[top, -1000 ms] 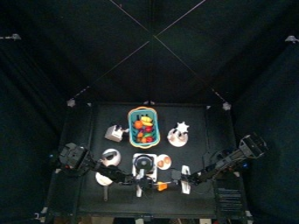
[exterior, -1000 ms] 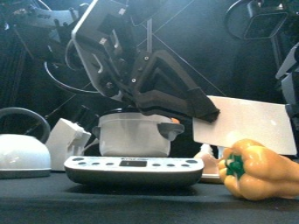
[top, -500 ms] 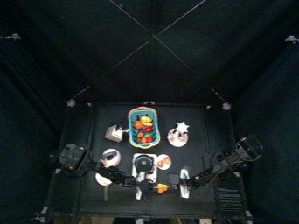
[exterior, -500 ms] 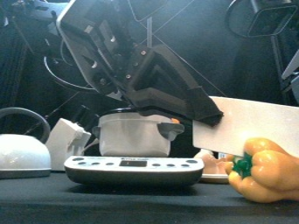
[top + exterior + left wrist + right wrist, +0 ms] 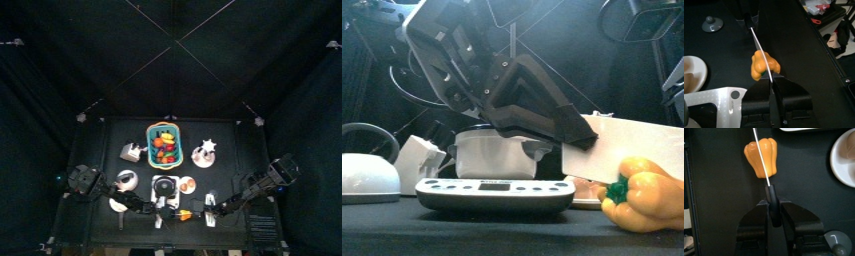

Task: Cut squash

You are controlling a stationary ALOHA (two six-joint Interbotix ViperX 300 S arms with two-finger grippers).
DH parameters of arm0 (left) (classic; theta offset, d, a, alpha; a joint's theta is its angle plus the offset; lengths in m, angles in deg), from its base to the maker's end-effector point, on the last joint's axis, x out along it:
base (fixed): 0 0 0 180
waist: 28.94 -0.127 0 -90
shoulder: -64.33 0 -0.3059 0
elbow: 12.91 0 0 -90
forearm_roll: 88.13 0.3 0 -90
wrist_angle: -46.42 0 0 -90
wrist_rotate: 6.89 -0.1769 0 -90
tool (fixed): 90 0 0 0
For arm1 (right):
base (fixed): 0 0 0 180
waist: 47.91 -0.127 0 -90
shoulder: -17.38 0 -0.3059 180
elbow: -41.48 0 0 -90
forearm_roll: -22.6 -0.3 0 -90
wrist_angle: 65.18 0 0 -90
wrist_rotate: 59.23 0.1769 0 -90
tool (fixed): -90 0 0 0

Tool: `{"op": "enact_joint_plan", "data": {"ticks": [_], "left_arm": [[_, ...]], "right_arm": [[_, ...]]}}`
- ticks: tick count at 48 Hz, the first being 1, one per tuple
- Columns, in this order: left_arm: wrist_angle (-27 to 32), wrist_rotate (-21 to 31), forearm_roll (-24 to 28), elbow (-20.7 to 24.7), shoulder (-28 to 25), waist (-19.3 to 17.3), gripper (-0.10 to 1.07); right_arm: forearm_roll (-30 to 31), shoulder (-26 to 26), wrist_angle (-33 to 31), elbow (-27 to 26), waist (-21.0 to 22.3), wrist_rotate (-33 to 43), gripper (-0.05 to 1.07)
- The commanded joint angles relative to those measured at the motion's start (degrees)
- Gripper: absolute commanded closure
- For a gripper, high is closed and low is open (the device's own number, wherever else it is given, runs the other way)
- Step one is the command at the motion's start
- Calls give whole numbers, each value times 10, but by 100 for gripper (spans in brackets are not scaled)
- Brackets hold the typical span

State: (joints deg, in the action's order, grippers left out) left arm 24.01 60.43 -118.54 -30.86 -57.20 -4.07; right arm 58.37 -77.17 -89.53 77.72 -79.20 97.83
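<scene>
The squash (image 5: 652,196) is orange-yellow with a green stem and lies on the black table at the front right. A knife with a broad white blade (image 5: 639,148) hangs just above it. In the left wrist view the thin blade (image 5: 756,42) runs out from my left gripper (image 5: 771,84) across the squash (image 5: 763,67). My left gripper is shut on the blade. In the right wrist view my right gripper (image 5: 771,203) is shut on the knife's black handle. From there the blade edge crosses the squash (image 5: 759,155) lengthwise.
A digital scale (image 5: 492,192) carrying a white pot (image 5: 489,152) stands left of the squash. A white kettle (image 5: 369,175) and a white knife block stand further left. A basket of fruit (image 5: 163,146) sits mid-table. A white plate (image 5: 847,158) lies near the squash.
The blade has tilted and come down a little toward the squash. The squash sits slightly further right than a second ago. The right arm has drawn back a little.
</scene>
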Motion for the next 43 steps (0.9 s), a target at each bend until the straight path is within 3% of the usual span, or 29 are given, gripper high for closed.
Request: {"op": "enact_joint_plan", "data": {"ticks": [1,27,43], "left_arm": [[7,-2,-1,2,0,25,60],[22,-3,-4,4,-2,23,60],[21,-4,11,5,18,23,60]], "right_arm": [[4,-3,-8,-8,10,4,52],[18,-22,-20,-23,24,4,52],[28,8,-35,-26,19,2,52]]}}
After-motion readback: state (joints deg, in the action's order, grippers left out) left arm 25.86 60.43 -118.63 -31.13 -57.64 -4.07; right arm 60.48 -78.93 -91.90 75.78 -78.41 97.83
